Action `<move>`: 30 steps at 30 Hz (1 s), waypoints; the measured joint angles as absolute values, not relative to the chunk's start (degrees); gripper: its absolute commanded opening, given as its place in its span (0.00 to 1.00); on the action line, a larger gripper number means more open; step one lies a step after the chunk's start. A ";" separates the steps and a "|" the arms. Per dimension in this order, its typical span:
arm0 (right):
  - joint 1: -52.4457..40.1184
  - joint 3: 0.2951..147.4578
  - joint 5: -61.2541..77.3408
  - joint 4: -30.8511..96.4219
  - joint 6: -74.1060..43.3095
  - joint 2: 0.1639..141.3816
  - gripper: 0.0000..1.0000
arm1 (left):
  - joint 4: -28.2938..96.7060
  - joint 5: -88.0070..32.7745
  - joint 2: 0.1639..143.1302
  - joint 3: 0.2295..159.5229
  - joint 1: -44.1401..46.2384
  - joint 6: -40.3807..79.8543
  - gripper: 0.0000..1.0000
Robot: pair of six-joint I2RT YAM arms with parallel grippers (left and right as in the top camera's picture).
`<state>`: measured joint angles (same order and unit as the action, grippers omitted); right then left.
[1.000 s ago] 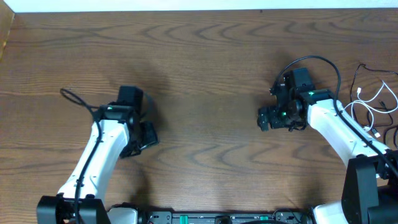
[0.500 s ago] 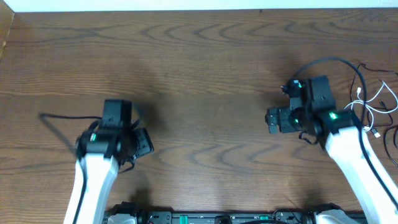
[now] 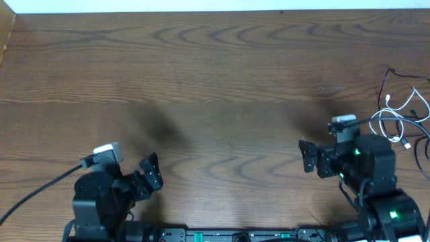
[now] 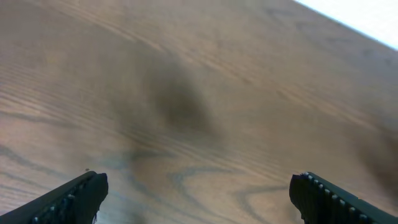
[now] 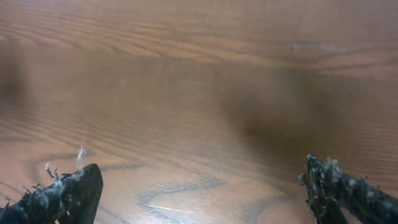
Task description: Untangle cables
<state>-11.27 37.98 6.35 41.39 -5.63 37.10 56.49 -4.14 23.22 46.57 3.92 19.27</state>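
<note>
The cables [image 3: 396,111] lie bunched far-right of my open right hand [image 3: 307,156], well apart from my open, empty left hand [image 3: 149,173].

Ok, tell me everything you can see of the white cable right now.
The white cable is a thin, smooth-looking cord lying slack in several loose loops on the wooden table at its far right edge, partly cut off by the overhead frame. A small white plug end shows near the upper loops. It looks intertwined with the thin black cable there. Nothing grips it, and the wrist views do not show it.
</note>
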 measured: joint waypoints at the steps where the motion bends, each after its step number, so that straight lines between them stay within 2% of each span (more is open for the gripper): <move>1: -11.27 37.98 6.35 41.85 -5.63 36.56 0.99 | 56.49 -4.14 22.70 46.57 3.92 19.25 0.98; 23: -11.27 37.78 6.35 46.94 -5.50 36.25 0.99 | 56.51 -4.14 22.28 46.52 3.92 19.27 0.98; 30: -10.55 37.28 6.37 42.19 -1.34 32.49 0.99 | 56.51 -4.14 22.28 46.52 3.92 19.25 0.98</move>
